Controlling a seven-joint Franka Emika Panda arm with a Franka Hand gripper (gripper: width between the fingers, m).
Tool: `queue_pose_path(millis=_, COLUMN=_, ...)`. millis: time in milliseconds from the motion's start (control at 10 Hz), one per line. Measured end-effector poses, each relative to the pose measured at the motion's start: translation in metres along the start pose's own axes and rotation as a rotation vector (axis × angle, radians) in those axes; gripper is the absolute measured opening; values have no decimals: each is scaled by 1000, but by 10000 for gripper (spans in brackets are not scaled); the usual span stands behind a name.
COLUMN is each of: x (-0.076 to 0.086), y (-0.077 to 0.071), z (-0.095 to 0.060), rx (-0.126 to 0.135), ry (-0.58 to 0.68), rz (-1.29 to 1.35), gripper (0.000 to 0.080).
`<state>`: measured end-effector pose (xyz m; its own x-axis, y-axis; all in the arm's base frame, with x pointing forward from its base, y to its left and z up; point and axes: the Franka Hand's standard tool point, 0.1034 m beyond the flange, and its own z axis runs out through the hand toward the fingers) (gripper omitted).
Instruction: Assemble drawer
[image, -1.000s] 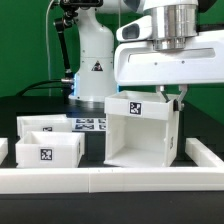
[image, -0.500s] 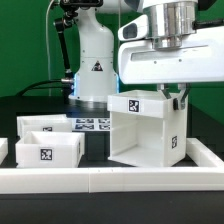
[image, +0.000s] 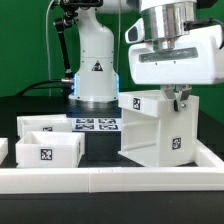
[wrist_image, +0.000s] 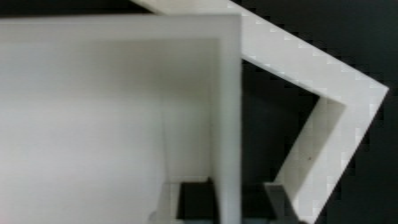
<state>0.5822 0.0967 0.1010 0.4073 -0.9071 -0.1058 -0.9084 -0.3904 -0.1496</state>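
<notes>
The fingers come down from the big white hand at the exterior view's upper right and reach the top edge of the casing. In the wrist view two dark finger tips sit on either side of one thin white wall of the casing, the left one close to it but with dark space showing between it and the right one, so whether they are clamped on that wall I cannot tell. The casing stands at the exterior view's right side of the dark bench, turned so an upright corner faces the camera, with one square tag near its top and another low on its side. Whether its underside touches the bench I cannot tell. Well apart, at the exterior view's left, the front tray sits just before the rear tray. The marker board lies between trays and casing, and the border rail runs along the near edge.
</notes>
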Motion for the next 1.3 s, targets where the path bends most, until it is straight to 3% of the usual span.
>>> queue_pose_path(millis=600, x=17, y=-21, z=2, rx=39, ry=-42, rz=351, gripper=38)
queue_pose_path(millis=1300, x=29, y=-54, z=6, rx=36, ry=-63, rz=341, gripper=38)
